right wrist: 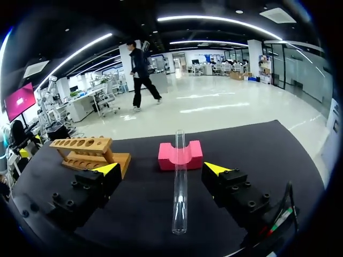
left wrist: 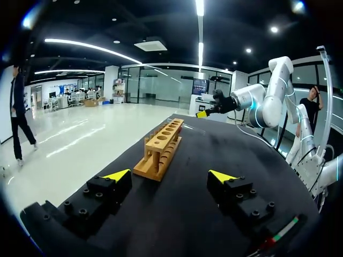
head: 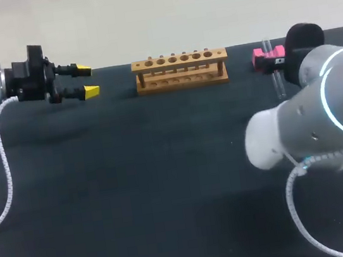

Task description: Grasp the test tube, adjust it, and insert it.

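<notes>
Dark, matte bench (head: 168,193) filling nearly the whole head view, with only a strip of pale floor (head: 143,17) past its far edge. Seen from the wrist views, that floor glossy and light, mirroring the lamps, under a black ceiling (left wrist: 134,21) crossed by long white light strips (left wrist: 199,32) and dotted with small round spotlights (left wrist: 274,29), with white columns (right wrist: 254,56) and glazed partitions (left wrist: 155,85) along the far side. Off beside the bench in the right wrist view, rows of desks (right wrist: 86,101) and a glowing pink screen (right wrist: 20,100).
</notes>
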Robot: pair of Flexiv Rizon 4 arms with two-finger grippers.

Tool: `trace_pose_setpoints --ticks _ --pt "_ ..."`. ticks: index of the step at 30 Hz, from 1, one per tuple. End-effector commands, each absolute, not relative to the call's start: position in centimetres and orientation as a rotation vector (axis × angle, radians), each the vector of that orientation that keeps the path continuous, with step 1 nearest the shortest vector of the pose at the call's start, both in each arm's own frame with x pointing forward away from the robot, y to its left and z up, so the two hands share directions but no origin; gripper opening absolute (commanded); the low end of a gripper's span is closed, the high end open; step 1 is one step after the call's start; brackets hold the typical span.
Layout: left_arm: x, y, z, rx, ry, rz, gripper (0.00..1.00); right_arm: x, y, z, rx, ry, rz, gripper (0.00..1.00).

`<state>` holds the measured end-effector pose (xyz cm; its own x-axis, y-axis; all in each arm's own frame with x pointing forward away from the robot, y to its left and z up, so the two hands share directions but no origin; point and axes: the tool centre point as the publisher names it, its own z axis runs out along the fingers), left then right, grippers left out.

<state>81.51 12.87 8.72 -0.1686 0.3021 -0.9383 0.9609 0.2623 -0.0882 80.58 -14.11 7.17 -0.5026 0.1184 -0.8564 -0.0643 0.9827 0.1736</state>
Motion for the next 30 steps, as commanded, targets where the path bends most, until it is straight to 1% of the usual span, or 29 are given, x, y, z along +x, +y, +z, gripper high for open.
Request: trace_pose_setpoints --ticks 1,17,30 --pt "81.4 12.9 8.6 1.181 1.649 -0.938 1.0 81.2 -13.7 7.5 0.11 2.148 0.117 1.0" --pt "81.4 12.9 8.6 1.181 1.649 -0.938 1.0 82.2 -13.8 4.2 0.177 2.218 0.046 1.0" --pt "81.4 12.9 8.6 1.181 1.649 -0.938 1.0 83.0 -14.2 2.7 0.134 2.24 0.027 1.0"
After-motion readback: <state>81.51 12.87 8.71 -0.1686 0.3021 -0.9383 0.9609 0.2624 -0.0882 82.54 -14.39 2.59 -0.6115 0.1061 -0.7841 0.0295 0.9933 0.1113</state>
